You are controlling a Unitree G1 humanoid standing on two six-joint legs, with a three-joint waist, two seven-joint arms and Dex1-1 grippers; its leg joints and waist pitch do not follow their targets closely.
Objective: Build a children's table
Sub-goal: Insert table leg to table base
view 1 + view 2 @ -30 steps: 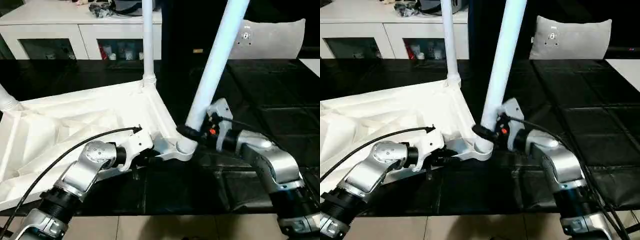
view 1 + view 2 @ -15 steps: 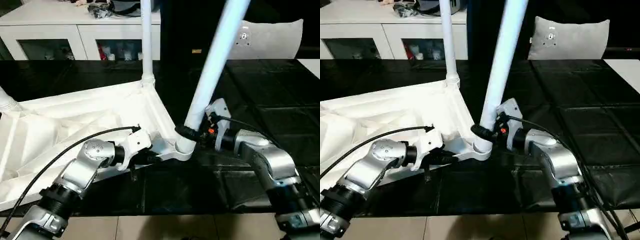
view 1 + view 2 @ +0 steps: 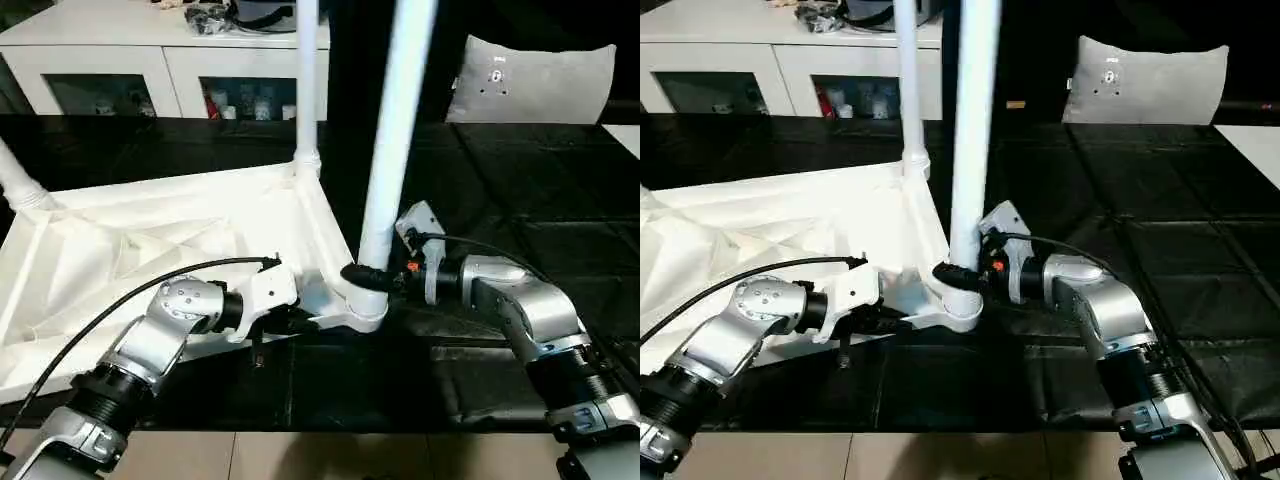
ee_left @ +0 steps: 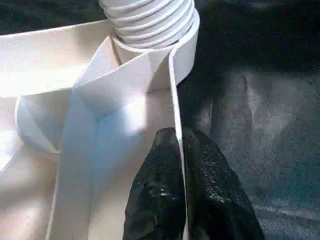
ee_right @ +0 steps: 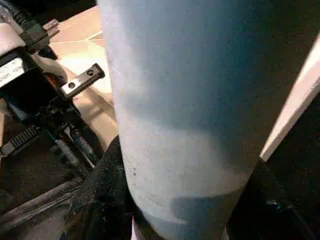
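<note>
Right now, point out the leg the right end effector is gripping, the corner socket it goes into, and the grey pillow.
leg (image 3: 392, 130), left eye view, mid shaft.
corner socket (image 3: 366, 306), left eye view, outer wall.
grey pillow (image 3: 540, 85), left eye view, front face.

No text, brand, number or sign can be read anywhere in these views. A small white label (image 5: 11, 70) is carried on the black body of the other gripper at about nine o'clock in the right wrist view, but its print cannot be made out. A small round mark (image 3: 497, 62) is seen on the grey pillow (image 3: 560, 75) at about one o'clock in the head views, and nothing on it can be read either.
</note>
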